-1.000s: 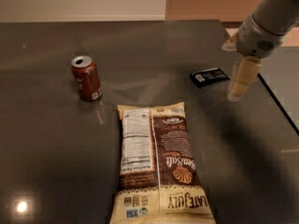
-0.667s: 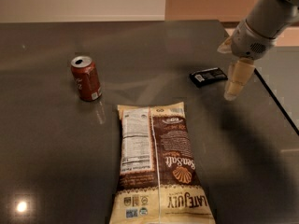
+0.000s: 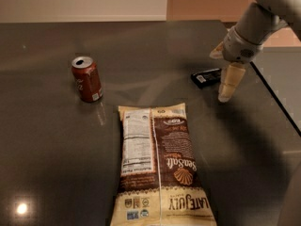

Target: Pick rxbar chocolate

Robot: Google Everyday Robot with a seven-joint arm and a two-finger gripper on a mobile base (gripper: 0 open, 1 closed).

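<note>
One flat, black-wrapped rxbar chocolate (image 3: 206, 77) lies just beside the cream tool (image 3: 229, 84), which is open and empty.

A dark glossy bench (image 3: 56, 164) fills the view, with a light glint (image 3: 21, 208) at 7 o'clock. A pale wall (image 3: 80, 1) stands at 11 and a tan panel (image 3: 207, 1) at 12. The gripper (image 3: 226, 76) hangs at 2 o'clock.

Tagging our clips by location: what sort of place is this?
Probably an office snack or break area: a dark countertop holds a red soda can, a chip bag and the rxbar chocolate. The gripper hangs by the bar's right end.
</note>
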